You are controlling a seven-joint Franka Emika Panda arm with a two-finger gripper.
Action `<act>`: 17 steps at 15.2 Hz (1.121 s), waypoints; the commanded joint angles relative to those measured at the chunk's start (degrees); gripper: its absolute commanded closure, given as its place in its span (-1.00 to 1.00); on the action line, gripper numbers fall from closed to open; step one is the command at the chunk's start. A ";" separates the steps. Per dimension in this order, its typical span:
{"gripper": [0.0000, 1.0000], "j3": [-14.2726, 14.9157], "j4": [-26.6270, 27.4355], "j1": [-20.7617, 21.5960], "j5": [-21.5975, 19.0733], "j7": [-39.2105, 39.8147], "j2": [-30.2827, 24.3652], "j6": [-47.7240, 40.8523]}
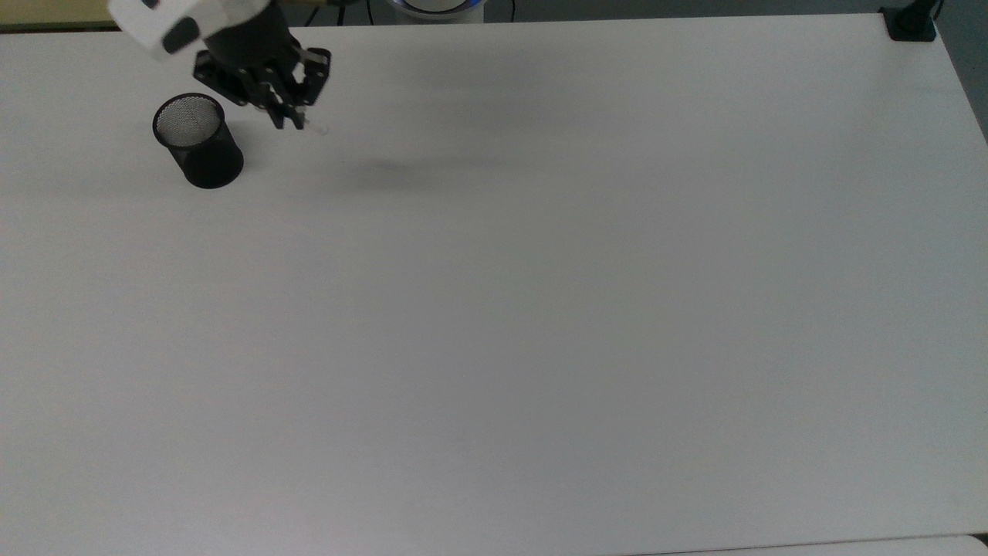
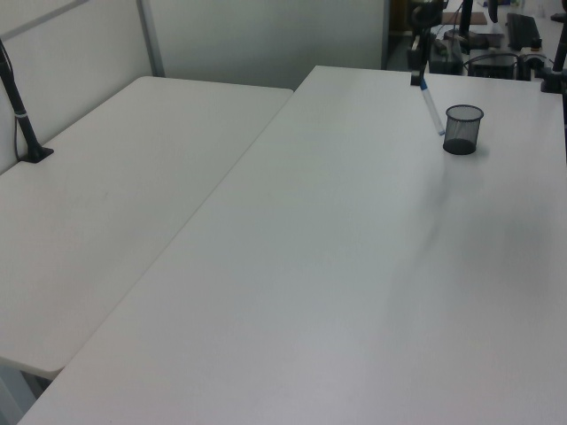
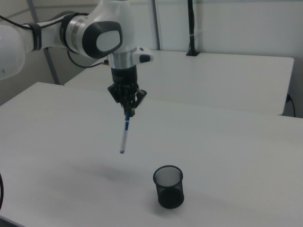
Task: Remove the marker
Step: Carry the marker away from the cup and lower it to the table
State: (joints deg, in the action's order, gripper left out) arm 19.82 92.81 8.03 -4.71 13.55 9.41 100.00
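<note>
The marker (image 3: 125, 134), white-barrelled with a blue label and blue tip, hangs in the air from my gripper (image 3: 128, 111), which is shut on its blue-capped top end. It tilts slightly, its lower tip well above the table. The top view has my gripper (image 1: 287, 116) to the right of the black mesh cup (image 1: 197, 140), with the marker (image 1: 312, 127) poking out below the fingers. The cup (image 3: 168, 186) stands upright with nothing in it. In the left view the marker (image 2: 431, 107) hangs just left of the cup (image 2: 462, 129).
The cup stands on a wide white table (image 1: 540, 309). A black clamp post (image 1: 911, 22) sits at the top view's far right corner. A second white table (image 2: 115, 186) adjoins on the left view's left.
</note>
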 commanded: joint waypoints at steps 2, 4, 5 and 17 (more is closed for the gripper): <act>0.75 -5.74 2.37 2.52 0.05 -7.20 3.15 -1.12; 0.75 -8.03 2.55 2.52 0.13 -10.37 5.08 -1.03; 0.75 -8.91 2.64 2.52 0.14 -11.43 5.96 -0.77; 0.27 -12.17 4.22 2.70 5.23 -16.00 11.33 10.03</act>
State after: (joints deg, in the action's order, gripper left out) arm 8.43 95.53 10.76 -1.18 0.26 20.82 106.56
